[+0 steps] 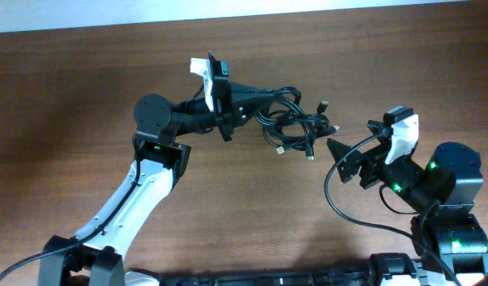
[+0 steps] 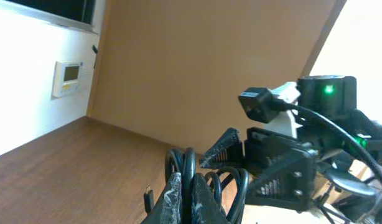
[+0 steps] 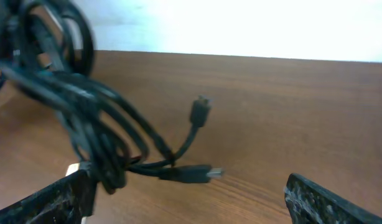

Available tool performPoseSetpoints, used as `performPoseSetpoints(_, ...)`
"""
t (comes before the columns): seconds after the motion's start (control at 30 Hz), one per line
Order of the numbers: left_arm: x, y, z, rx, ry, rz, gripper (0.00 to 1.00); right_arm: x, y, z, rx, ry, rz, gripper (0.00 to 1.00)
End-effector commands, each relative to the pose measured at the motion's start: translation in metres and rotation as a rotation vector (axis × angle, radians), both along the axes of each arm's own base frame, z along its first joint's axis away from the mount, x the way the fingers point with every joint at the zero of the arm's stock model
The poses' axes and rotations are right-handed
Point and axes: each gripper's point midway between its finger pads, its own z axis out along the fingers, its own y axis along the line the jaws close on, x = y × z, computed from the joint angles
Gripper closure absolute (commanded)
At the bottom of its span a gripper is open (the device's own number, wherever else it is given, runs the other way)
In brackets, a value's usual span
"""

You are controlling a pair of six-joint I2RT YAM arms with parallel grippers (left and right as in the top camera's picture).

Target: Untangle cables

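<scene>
holding cables [image 1: 298,121], left gripper [image 1: 262,102] clamped on them, right gripper [image 1: 338,160] spread wide nearby

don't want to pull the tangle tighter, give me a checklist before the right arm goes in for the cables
1. Left gripper shut on the cables: ok.
2. Right gripper open: ok, jaws wide apart.
3. Strand between the right jaws: not ok, the overhead view shows a gap to the cables.
4. Loose plug to aim for: ok, it sticks out on the right gripper's side.
5. Which strand would pull free: cannot tell, the loops overlap.
</scene>
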Motion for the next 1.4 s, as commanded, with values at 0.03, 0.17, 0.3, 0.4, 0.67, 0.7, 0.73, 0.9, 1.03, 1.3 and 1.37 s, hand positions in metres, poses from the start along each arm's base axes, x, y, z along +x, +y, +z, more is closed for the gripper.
performPoseSetpoints(0.03, -0.017, 0.002, 0.016, -0.016, -0.076, -0.053, 1.0, 0.004, -0.009, 0.006, 0.001, -0.005, -0.056, 0.01)
performPoseSetpoints(0.17, -0.018, 0.002, 0.017, -0.017, -0.077, -0.059, 1.0, 0.003, -0.003, 0.011, 0.029, -0.016, -0.029, 0.01)
performPoseSetpoints(0.3, -0.02, 0.0, 0.017, -0.017, -0.078, -0.067, 1.0, 0.003, -0.001, 0.013, 0.033, -0.024, -0.017, 0.01)
performPoseSetpoints(0.4, -0.023, -0.001, 0.019, -0.022, -0.092, -0.073, 1.0, 0.003, -0.001, 0.013, 0.034, -0.023, -0.017, 0.01)
performPoseSetpoints(0.67, -0.032, -0.008, 0.024, -0.038, -0.126, -0.094, 1.0, 0.003, -0.001, 0.013, 0.035, -0.023, -0.014, 0.01)
performPoseSetpoints(0.7, -0.034, -0.009, 0.026, -0.042, -0.137, -0.1, 1.0, 0.003, -0.001, 0.013, 0.035, -0.022, -0.014, 0.01)
performPoseSetpoints(0.73, -0.037, -0.01, 0.027, -0.048, -0.152, -0.106, 1.0, 0.003, -0.001, 0.013, 0.035, -0.022, -0.014, 0.01)
performPoseSetpoints(0.9, -0.054, -0.019, 0.034, -0.068, -0.203, -0.152, 1.0, 0.004, -0.004, 0.013, 0.028, -0.026, -0.031, 0.01)
performPoseSetpoints(1.03, -0.066, -0.026, 0.037, -0.082, -0.231, -0.185, 1.0, 0.007, -0.008, 0.014, 0.017, -0.035, -0.058, 0.01)
performPoseSetpoints(1.3, -0.067, -0.027, 0.037, -0.082, -0.231, -0.188, 1.0, 0.03, -0.054, 0.044, -0.069, -0.188, -0.321, 0.01)
performPoseSetpoints(1.37, -0.067, -0.027, 0.037, -0.082, -0.231, -0.188, 1.0, 0.032, -0.071, 0.047, -0.096, -0.199, -0.419, 0.01)
